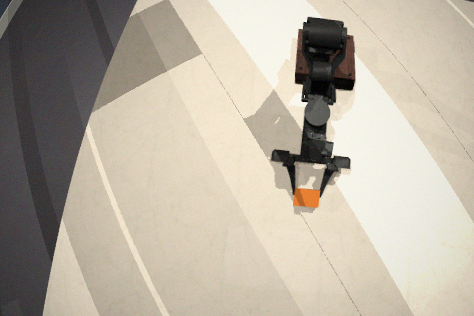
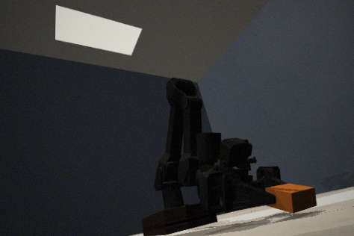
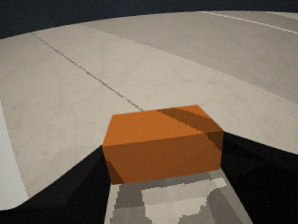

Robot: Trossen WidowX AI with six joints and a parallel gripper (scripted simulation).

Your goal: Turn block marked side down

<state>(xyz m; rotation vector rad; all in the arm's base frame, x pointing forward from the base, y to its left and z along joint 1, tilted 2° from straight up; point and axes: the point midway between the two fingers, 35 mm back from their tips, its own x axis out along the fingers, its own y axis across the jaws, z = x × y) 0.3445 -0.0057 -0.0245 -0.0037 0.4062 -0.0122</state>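
Note:
The block (image 1: 306, 199) (image 2: 299, 196) (image 3: 162, 160) is plain orange on the faces that show, with some shadow across it. No marked side can be made out in any view. My gripper (image 1: 307, 193) (image 2: 277, 193) (image 3: 161, 143) is shut on the block, one finger on each side. The gripper lies almost level, pointing away from the base, and the block sticks out at the fingertips. The block is low over the table (image 1: 200, 220) (image 2: 332, 216) (image 3: 60, 75); whether its underside touches is not clear. The face towards the table is hidden.
The arm's brown base (image 1: 346, 70) (image 2: 179, 222) stands behind the gripper. The arm is folded, with its joints close above and behind the block. The table's curved edge runs along the left in the top view.

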